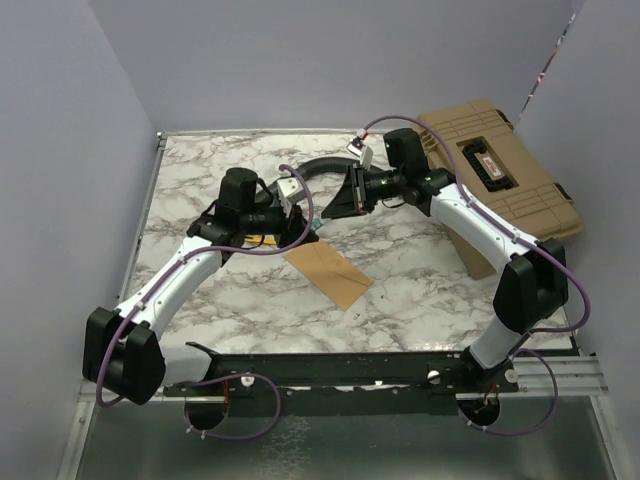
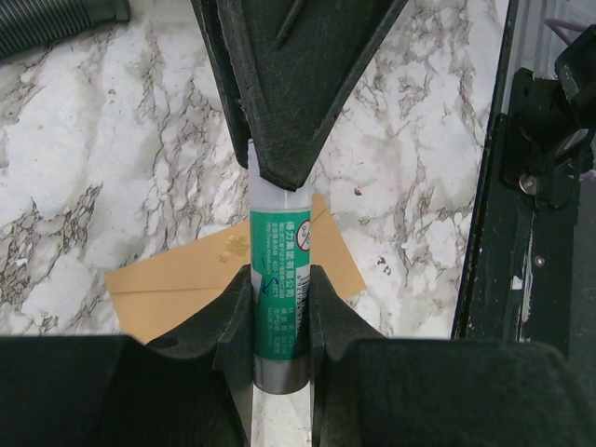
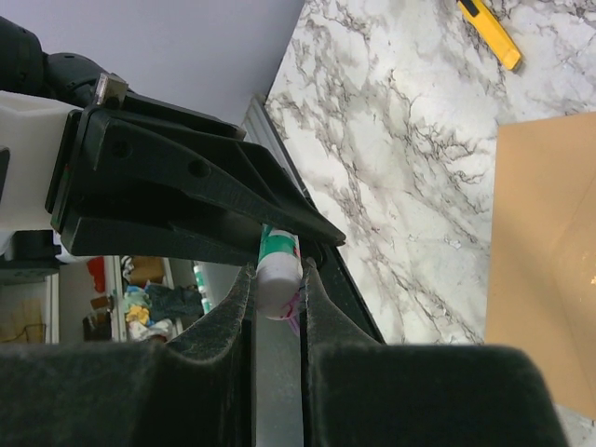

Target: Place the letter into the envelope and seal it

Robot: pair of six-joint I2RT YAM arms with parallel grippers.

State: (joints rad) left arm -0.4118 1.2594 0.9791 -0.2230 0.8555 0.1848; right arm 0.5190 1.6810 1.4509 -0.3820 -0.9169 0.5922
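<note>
The kraft-brown envelope lies flat on the marble table, below both grippers; it also shows in the left wrist view and the right wrist view. No separate pale letter sheet is in view. A green glue stick is held in the air between the two grippers. My left gripper is shut on its green body. My right gripper is shut on its white cap end, tip to tip with the left gripper.
A large tan hard case sits at the back right, propped on a tan block. A yellow utility knife lies on the marble table. A black corrugated hose lies behind the grippers. Black rail along the near edge.
</note>
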